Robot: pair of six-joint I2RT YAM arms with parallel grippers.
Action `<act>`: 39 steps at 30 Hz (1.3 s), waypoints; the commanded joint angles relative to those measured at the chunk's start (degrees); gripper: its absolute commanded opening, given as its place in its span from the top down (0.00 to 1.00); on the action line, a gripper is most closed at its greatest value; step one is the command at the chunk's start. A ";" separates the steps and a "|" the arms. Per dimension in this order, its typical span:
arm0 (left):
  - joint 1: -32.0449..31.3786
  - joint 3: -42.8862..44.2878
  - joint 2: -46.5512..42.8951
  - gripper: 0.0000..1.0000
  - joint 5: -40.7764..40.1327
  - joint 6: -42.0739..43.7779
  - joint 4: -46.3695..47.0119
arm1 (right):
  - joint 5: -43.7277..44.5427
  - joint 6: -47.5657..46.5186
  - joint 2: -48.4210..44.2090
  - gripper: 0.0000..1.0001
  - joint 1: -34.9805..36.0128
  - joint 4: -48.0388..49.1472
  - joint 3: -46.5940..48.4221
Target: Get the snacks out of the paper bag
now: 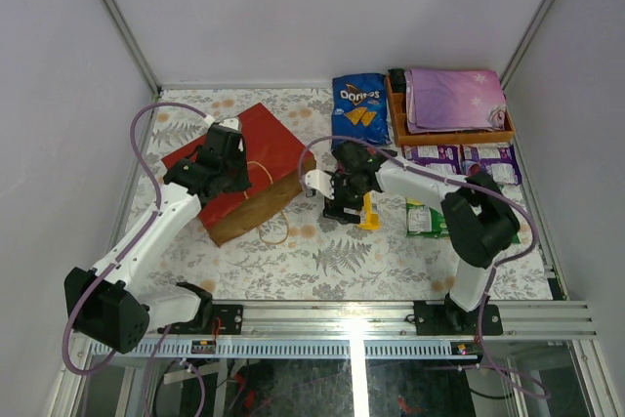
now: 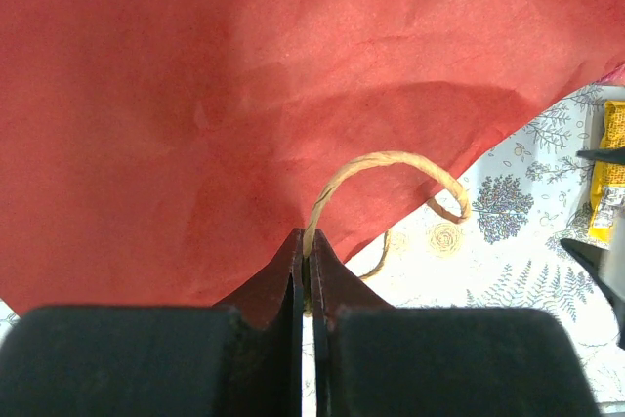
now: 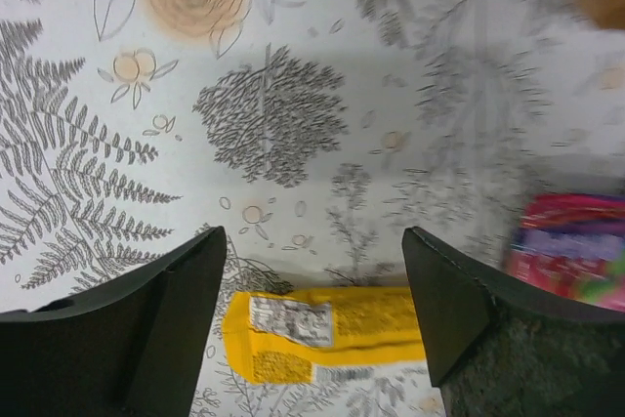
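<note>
Table (image 1: 322, 261) runs from the rail at the near edge to walls on three sides. Its near strip and the middle gap between the arms lie bare, while the far right corner is crowded.

Lying on its side left of centre is the red bag (image 1: 264, 148), one corner close to the left wall, a tan handle (image 2: 386, 168) looping out onto the table. The tray (image 1: 395, 114) sits in the far right corner with the folded cloth (image 1: 454, 97) on it. The Doritos (image 1: 359, 109) lies just left of the tray. Two purple packs (image 1: 432, 155) lie side by side just in front of the tray, and the green pack (image 1: 425, 219) is nearer, by the right arm.

The left gripper (image 2: 305, 261) is clenched on the bag's handle, part of its loop pinched between its fingers. The right gripper (image 3: 314, 241) hangs low over the table just right of the bag, spread wide, with the yellow pack (image 3: 332, 334) between its fingers. Whether they touch it I cannot tell. A pink pack (image 3: 571, 251) lies just outside one finger.
</note>
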 commanded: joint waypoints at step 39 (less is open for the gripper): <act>-1.88 1.08 3.13 1.00 3.30 1.54 2.49 | 4.47 5.71 -13.56 0.27 -7.09 13.05 -21.24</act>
